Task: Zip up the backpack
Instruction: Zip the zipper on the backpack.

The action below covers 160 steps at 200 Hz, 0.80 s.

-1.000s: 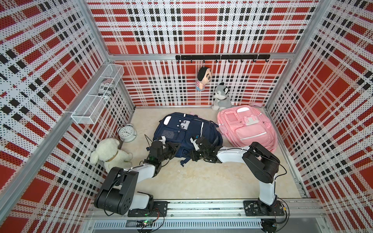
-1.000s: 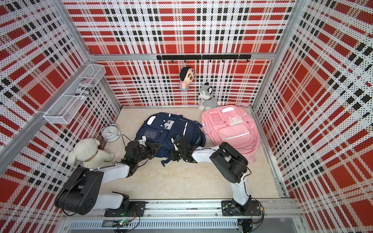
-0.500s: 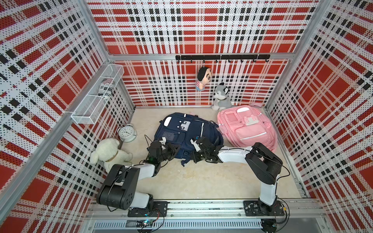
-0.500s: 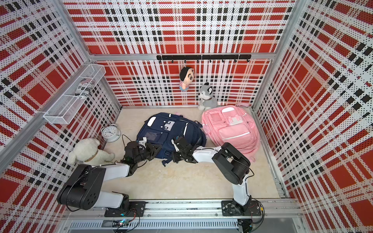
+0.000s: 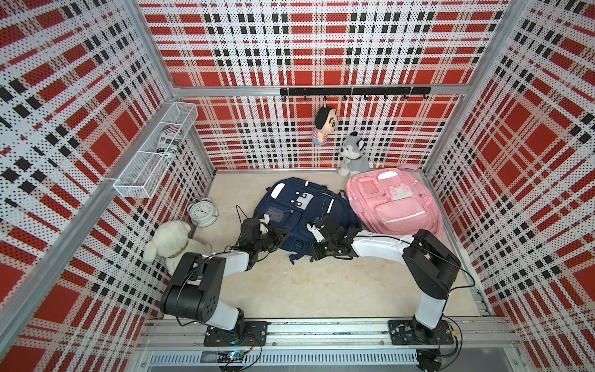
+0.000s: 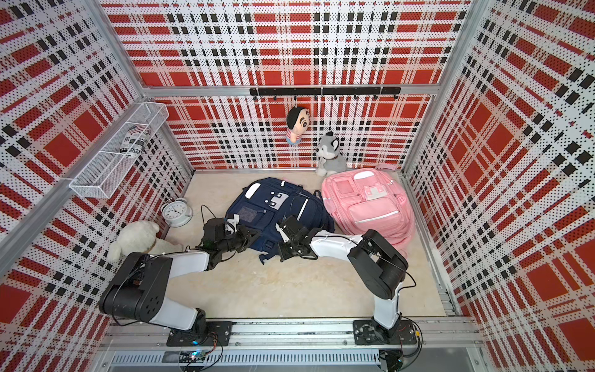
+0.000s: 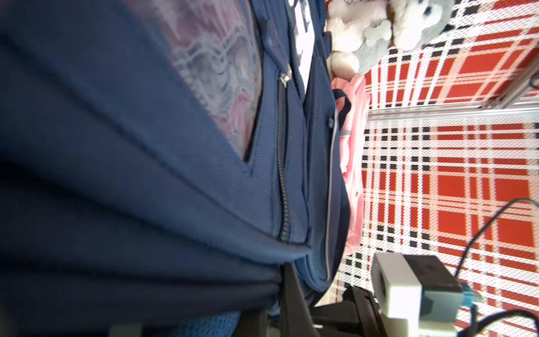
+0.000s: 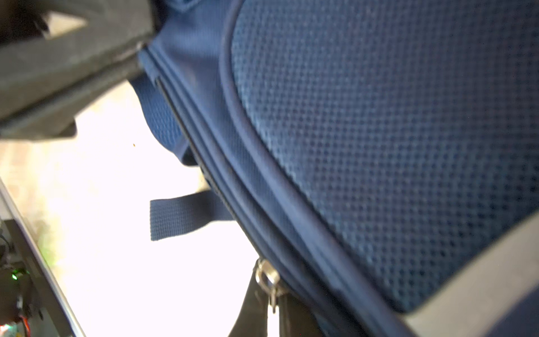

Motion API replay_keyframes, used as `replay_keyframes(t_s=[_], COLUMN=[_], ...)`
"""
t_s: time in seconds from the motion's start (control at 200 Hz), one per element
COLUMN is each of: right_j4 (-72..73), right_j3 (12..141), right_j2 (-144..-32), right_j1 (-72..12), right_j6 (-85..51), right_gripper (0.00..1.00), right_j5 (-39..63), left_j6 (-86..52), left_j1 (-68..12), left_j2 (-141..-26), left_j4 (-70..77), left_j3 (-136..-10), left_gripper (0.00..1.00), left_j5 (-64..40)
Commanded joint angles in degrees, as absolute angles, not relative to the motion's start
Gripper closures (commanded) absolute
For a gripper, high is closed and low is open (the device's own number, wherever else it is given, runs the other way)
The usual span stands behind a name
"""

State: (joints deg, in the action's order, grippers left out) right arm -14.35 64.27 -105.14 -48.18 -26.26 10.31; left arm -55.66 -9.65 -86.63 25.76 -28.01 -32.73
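Beige floor, plaid walls. Nearest: left gripper clamped on near hem of navy backpack, which lies mid-floor. Right gripper apparently pinching zipper pull. Since a second ago: slight pack shift toward pink backpack, almost no gripper travel. Reads as tensioning, little zip progress.

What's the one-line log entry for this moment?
left gripper: shut on navy backpack edge | right gripper: shut on zipper pull

Robot lab test cell, plaid perforated walls, aluminium frame, arm-mounting rail
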Motion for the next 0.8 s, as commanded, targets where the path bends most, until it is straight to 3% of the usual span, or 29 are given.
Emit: replay_keyframes(t_s=[0.0,0.546,0.797], right_j4=[-24.38,-42.19,-42.11], right_j3=[66.58,68.34,69.61], right_j2=[-102.23,-97.59,-97.83], right_j1=[-47.90,-45.67,-44.63], right_j6=[-23.59,-14.60,-12.40], right_gripper=[1.00,1.00,1.00], right_j5=[11.13,11.50,10.37], left_j6=[-47.46,-36.44,-36.04], left_j1=[-7.17,0.03,-1.76], left_j2=[-87.53,-93.94,-92.75], left_j4=[19.54,7.23,4.93], left_j3=[-30.85,-40.41,-44.81], left_gripper=[1.00,1.00,1.00], left_j5=[-23.90,-9.21,-7.49])
